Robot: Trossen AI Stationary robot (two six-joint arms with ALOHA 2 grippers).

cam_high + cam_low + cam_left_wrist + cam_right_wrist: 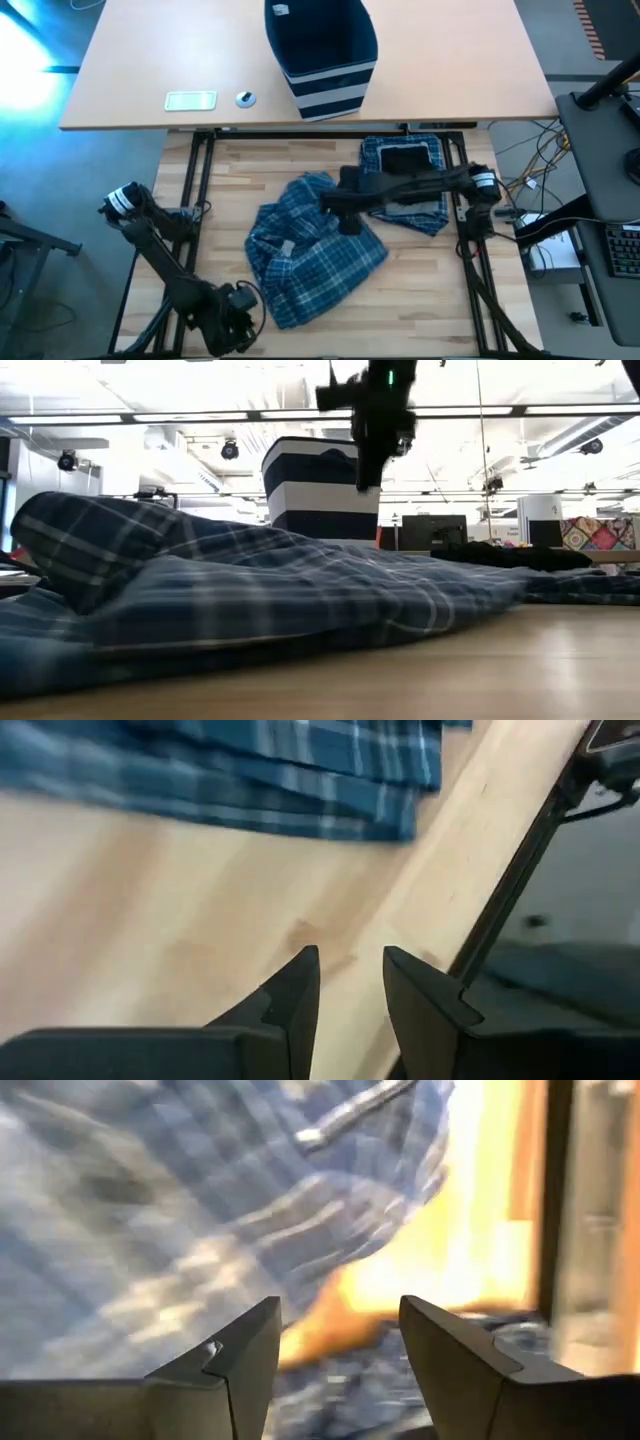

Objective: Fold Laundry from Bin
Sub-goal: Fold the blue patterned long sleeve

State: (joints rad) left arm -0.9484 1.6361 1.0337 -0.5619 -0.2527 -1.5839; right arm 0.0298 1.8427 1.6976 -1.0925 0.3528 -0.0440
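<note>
A crumpled heap of blue-and-white plaid laundry (315, 250) lies on the middle of the wooden table (430, 300). It also fills the low view (250, 590). My right gripper (348, 222) hangs open above the heap's far side (200, 1210), clear of it in the low view (368, 480). My left gripper (240, 318) is at the table's near left edge, open by a narrow gap (350, 955) over bare wood, with the plaid's edge (300, 780) ahead of it. The navy striped bin (320, 50) stands on the far table.
A folded plaid piece (430, 215) with a small black piece (405, 160) on it lies at the far right, partly under my right arm. A white flat object (190, 100) and a small round one (245, 98) lie on the far table. Bare wood lies near right.
</note>
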